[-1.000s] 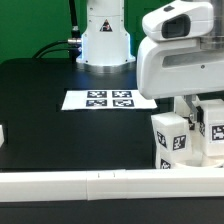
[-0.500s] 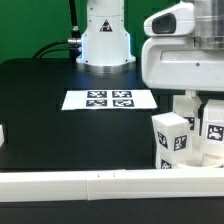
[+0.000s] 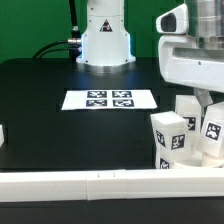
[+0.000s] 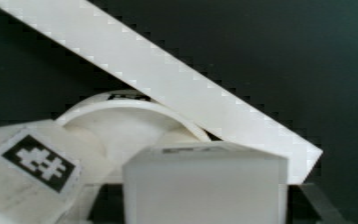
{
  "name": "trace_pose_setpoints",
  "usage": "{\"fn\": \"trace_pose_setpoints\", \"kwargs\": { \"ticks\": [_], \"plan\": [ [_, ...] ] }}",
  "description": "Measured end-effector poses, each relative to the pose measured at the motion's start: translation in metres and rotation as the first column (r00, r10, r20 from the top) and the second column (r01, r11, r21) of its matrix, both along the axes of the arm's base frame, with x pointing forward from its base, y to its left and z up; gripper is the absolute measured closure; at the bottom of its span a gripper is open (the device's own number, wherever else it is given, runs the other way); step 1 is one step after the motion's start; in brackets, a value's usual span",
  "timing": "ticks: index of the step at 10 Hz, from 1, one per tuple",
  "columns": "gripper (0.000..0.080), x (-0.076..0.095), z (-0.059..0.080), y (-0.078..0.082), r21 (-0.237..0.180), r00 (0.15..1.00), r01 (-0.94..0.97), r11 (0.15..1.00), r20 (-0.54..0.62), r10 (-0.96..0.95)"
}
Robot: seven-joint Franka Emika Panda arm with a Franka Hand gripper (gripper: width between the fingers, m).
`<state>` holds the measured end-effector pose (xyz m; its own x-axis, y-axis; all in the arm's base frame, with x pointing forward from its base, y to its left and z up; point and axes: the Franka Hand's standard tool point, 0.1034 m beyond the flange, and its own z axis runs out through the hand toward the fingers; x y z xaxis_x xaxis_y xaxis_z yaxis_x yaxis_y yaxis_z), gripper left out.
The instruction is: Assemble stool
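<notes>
The stool's parts sit at the exterior view's right, close against the long white rail that runs along the near edge of the bench. One chunky leg stands upright with its tagged face showing; a second leg stands just beside it, farther to the exterior view's right. The first leg's long axis runs roughly vertical, up from the bench; the second leg leans.

In the wrist view, the round seat shows as a curved white edge behind a tagged leg and a plain white block in the foreground; the rail crosses diagonally behind them.

The end effector hangs directly above the second leg, so that leg lies straight below it and the first leg a little to the exterior view's left. Its fingers are partly open; whether they clamp the top of the second leg cannot be told, since the arm's body hides the contact.

The marker board lies flat well behind the legs, near the arm's base.
</notes>
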<state>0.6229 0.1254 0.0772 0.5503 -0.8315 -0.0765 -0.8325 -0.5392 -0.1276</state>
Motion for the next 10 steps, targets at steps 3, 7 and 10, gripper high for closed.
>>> {"fn": "trace_pose_setpoints", "kwargs": {
  "ticks": [3, 7, 10],
  "plan": [
    [0.0172, 0.002, 0.016, 0.001, 0.004, 0.966, -0.249, 0.968, -0.074, 0.249],
    [0.0151, 0.006, 0.026, 0.002, -0.023, 0.746, -0.665, 0.747, -0.065, 0.662],
    [0.015, 0.011, 0.034, 0.005, -0.084, 0.341, -0.938, 0.337, -0.038, 0.939]
  ]
}}
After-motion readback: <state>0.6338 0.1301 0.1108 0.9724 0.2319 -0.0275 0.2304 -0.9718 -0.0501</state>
